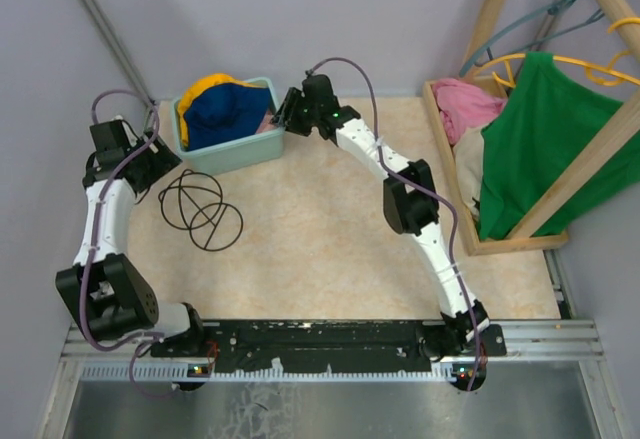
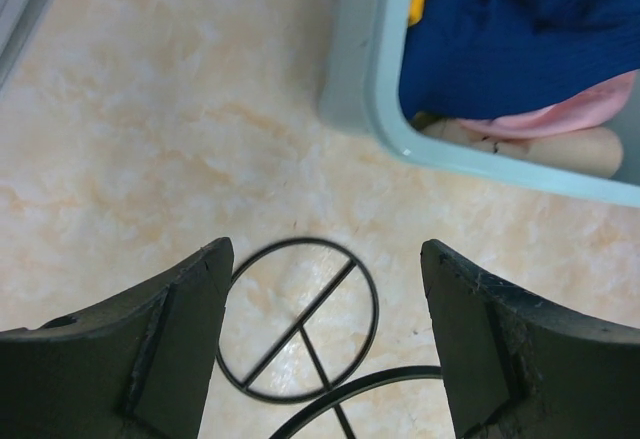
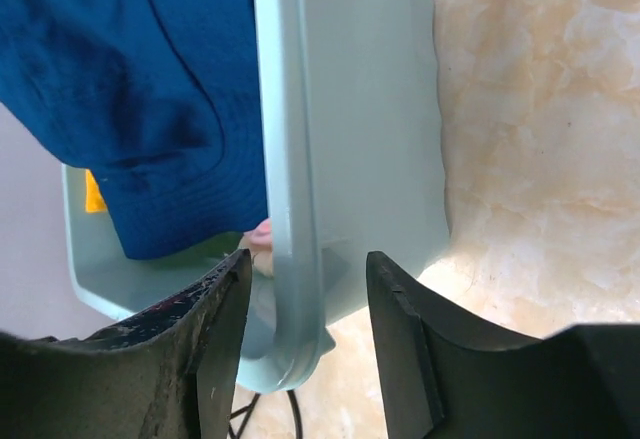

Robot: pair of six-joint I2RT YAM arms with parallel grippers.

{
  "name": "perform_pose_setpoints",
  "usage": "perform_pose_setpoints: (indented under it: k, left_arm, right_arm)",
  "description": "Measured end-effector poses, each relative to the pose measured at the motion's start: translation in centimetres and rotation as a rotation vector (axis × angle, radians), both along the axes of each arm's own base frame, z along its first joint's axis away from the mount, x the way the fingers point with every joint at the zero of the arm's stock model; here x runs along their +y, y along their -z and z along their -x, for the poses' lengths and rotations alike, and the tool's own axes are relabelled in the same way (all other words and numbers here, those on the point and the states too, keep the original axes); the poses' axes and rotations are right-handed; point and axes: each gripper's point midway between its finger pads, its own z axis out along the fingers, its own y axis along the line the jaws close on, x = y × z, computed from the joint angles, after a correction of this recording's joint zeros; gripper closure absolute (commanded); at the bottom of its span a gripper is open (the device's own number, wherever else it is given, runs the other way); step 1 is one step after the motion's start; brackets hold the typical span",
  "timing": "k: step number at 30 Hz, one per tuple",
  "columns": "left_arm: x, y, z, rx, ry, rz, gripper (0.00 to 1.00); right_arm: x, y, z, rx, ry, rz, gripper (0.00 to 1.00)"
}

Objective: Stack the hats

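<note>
The hats lie piled in a teal bin at the back left of the table. The navy hat is on top, with the yellow-orange hat showing behind it. In the left wrist view a pink hat and a beige hat peek out under the navy hat. My right gripper straddles the bin's right rim, closing, with a gap on each side. My left gripper hovers open over the table just left of the bin, holding nothing.
A black wire ring frame lies on the table in front of the bin, under my left gripper. A wooden rack at the right holds a green shirt and a pink cloth.
</note>
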Motion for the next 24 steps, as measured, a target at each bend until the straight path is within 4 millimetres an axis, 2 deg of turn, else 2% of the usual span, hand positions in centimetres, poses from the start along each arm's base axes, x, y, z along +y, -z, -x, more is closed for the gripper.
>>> perform_pose_setpoints:
  k: [3,6,11,14,17,21,24]
  left_arm:
    - [0.1,1.4,1.1,0.031,-0.011,0.009,0.18]
    - [-0.1,2.4,2.2,0.046,-0.022,0.023,0.18]
    - [0.0,4.0,3.8,0.021,-0.075,0.090,0.21]
    - [0.2,5.2,4.3,0.013,-0.111,0.138,0.23]
    - [0.4,8.1,5.5,0.068,-0.149,0.188,0.27]
    - [-0.4,12.1,7.0,0.187,-0.172,0.282,0.37]
    - [-1.5,13.3,7.3,0.214,-0.160,0.347,0.40]
  right_arm:
    - [0.2,1.0,0.0,0.021,-0.003,-0.001,0.83]
    - [-0.1,0.8,-0.6,-0.003,0.014,0.006,1.00]
    - [-1.2,1.0,-0.8,-0.001,0.024,-0.002,1.00]
    - [-2.6,1.0,-0.9,0.011,0.044,0.001,1.00]
    - [-4.6,0.8,-1.6,0.013,0.064,0.009,1.00]
    - [-7.6,0.6,-2.5,0.018,0.115,0.022,1.00]
    - [-9.4,0.5,-2.8,0.019,0.151,0.035,1.00]
